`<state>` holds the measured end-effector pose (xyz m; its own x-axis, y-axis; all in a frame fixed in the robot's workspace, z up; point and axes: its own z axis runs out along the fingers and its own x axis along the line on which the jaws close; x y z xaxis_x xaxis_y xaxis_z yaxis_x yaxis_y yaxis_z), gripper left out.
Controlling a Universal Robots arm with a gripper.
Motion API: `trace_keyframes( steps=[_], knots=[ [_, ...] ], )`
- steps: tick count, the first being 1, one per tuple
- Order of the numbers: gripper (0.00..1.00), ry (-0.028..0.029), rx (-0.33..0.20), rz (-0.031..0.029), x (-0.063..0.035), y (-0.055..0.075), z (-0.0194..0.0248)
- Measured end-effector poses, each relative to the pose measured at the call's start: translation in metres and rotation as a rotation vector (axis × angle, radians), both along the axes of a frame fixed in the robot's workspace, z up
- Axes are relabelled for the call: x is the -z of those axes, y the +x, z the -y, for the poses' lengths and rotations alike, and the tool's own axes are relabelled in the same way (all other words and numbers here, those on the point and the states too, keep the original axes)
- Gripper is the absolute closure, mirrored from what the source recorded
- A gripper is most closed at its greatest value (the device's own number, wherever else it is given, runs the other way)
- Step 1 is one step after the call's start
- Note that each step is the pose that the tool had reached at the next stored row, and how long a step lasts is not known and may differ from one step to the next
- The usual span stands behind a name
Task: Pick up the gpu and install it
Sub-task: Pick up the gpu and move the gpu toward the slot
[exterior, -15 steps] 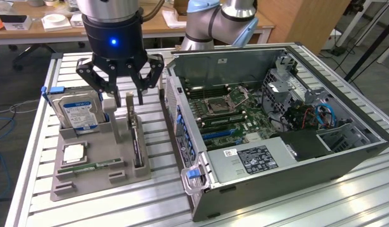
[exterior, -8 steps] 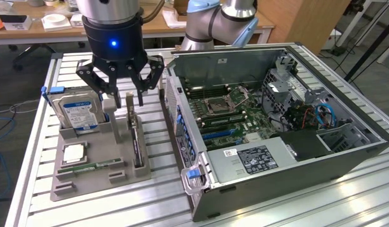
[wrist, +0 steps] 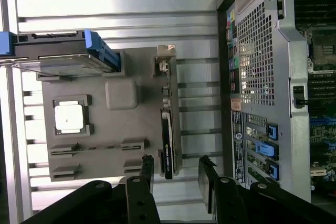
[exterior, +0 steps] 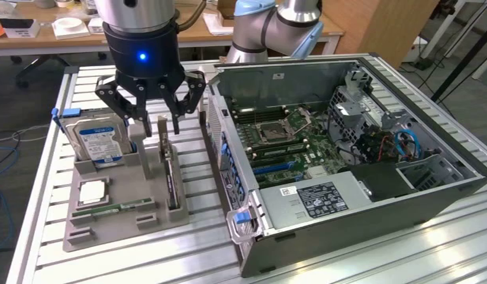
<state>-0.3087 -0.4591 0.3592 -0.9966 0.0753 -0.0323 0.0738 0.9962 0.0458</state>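
Fingers (wrist: 207, 182) of the gripper (exterior: 157, 121) are spread wide and hold nothing. The gpu (exterior: 170, 177) stands on edge in a holder (exterior: 117, 231) slot, just below and between them, likely so both flat faces can be pinched.
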Motion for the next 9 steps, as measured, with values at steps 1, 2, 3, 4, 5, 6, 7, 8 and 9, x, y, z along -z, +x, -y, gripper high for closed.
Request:
trace_keyframes(
  steps=[1, 2, 3, 4, 5, 6, 7, 8, 9],
  knots=[
    [0.53, -0.0001, 0.000, -0.0001, 0.0002, -0.0001, 0.0001],
    [0.53, -0.0001, 0.000, -0.0001, 0.0004, -0.0001, 0.0002],
    [0.53, -0.0001, 0.000, -0.0002, 0.0005, -0.0002, 0.0003],
    [0.53, -0.0002, 0.000, -0.0002, 0.0007, -0.0003, 0.0004],
    [0.53, -0.0002, 0.000, -0.0002, 0.0009, -0.0003, 0.0005],
    [0.53, -0.0002, 0.000, -0.0002, 0.0012, -0.0004, 0.0006],
    [0.53, -0.0001, 0.000, -0.0001, 0.0015, -0.0004, 0.0007],
    [0.53, -0.0001, 0.000, -0.0001, 0.0017, -0.0005, 0.0008],
    [0.53, -0.0001, 0.000, -0.0002, 0.0019, -0.0006, 0.0008]
  ],
)
